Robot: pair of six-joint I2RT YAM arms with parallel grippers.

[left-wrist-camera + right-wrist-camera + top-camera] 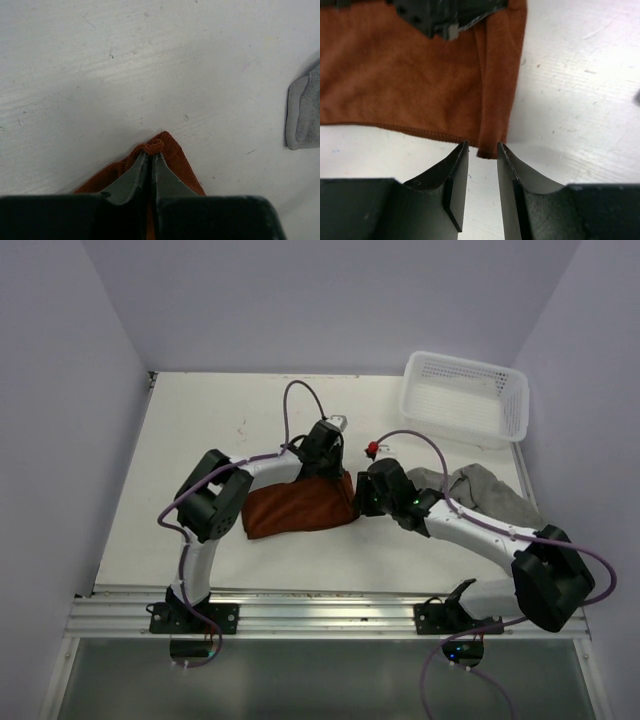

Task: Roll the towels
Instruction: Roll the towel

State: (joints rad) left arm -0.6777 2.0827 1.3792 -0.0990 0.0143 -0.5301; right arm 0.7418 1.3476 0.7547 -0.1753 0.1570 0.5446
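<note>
**Left fingers clamped on the rust-brown towel, right fingers parted at its edge**

On my left, the left fingers (132,177) are pressed together on a bunched corner of the rust-brown towel (295,510); from above I read that as its far right corner; the cloth lies spread on the white bench (200,440) between the two arms, its right edge folded over in a narrow strip; the right fingers (457,170) stand a narrow gap apart at the near right corner, the tip of the cloth just at the mouth of the gap and not clamped; further right the grey towel (485,492) lies crumpled on the bench, partly under the right arm, apart from the brown one; the white mesh basket (465,400) sits at the far right corner.
</note>
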